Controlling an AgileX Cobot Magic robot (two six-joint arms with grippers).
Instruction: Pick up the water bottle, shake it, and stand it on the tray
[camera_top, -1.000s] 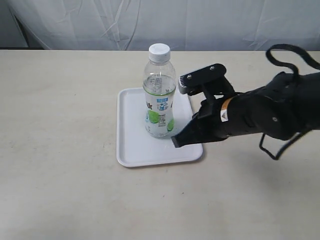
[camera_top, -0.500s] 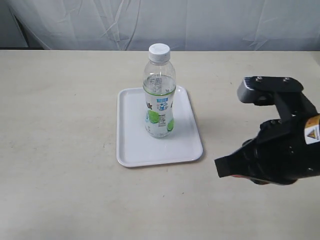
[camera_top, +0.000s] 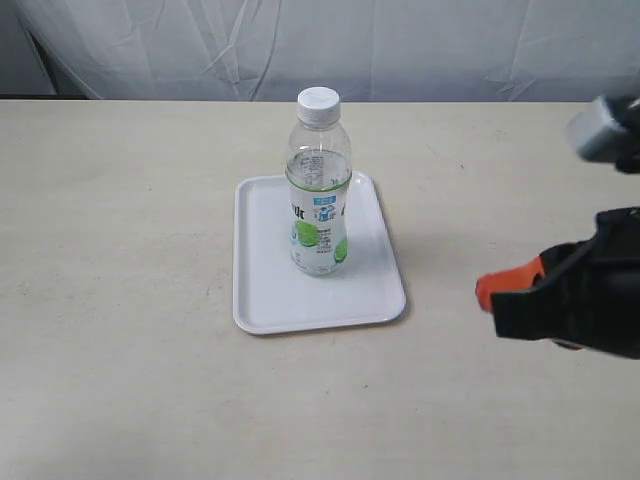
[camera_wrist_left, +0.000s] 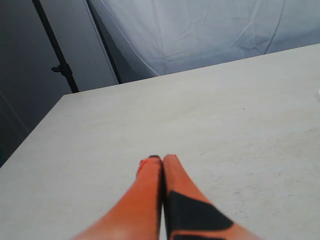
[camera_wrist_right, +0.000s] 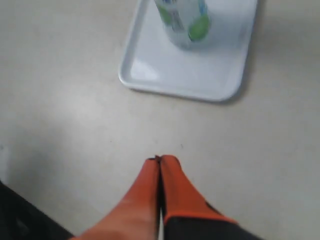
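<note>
Exterior view: the water bottle (camera_top: 319, 190) stands upright on the tray (camera_top: 262, 300), untouched; the right tool (camera_top: 487, 291), clenched empty, hangs well apart over the counter (camera_top: 120, 380), the left tool (camera_wrist_left: 161, 158) likewise clenched; placing looks done, so the next move need only avoid toppling it.

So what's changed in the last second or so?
The right gripper drew back from beside the water bottle toward the right side of the exterior view, and its open jaws closed, empty. The water bottle stayed upright on the tray; neither shifted.
</note>
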